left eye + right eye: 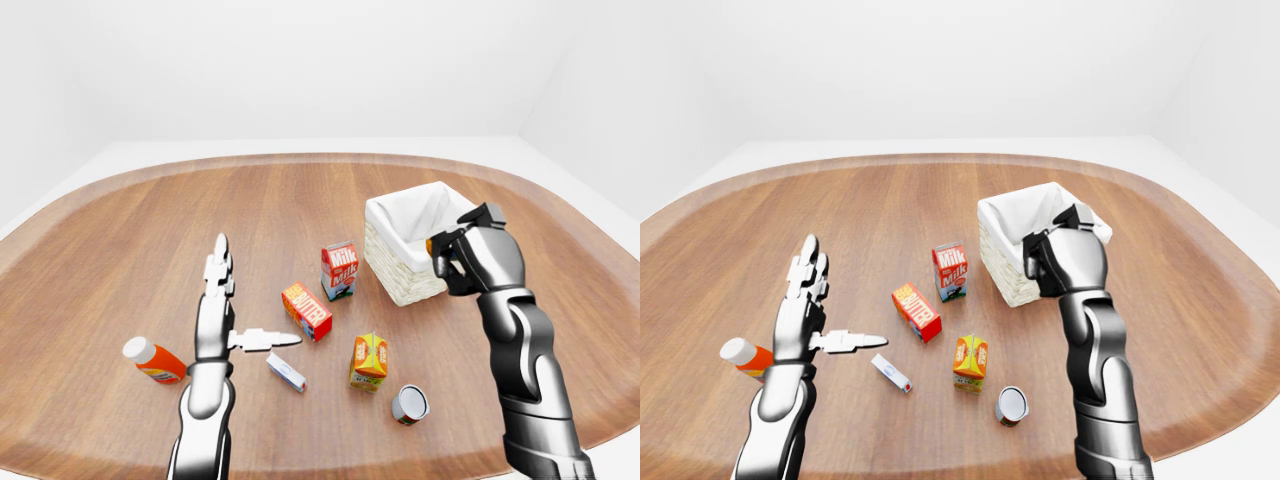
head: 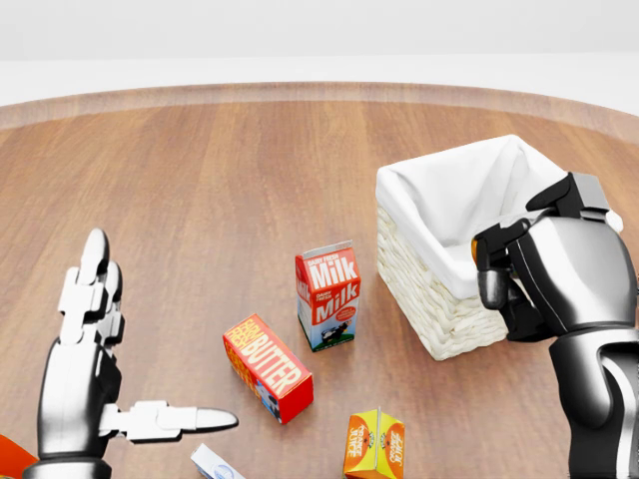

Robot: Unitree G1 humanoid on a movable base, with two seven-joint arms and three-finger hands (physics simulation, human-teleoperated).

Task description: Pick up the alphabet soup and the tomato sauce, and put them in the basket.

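Left-eye view: right hand (image 1: 470,262) raised at basket (image 1: 405,232) rim, fingers curled round orange-tinted object, identity unclear. Left hand (image 1: 222,310) held spread apart over table (image 1: 120,230). Can (image 1: 409,403) seen lying near bottom.

Wood, wicker and matt plastic on the tabletop.
The table (image 1: 150,220) was smooth, satiny wood; the basket (image 2: 439,309) rough pale wicker lined with matt white cloth. Both hands, left (image 2: 85,389) and right (image 2: 559,269), looked like matt plastic. The milk carton (image 2: 327,295) looked like printed card, and the can (image 1: 409,404) possibly metal.
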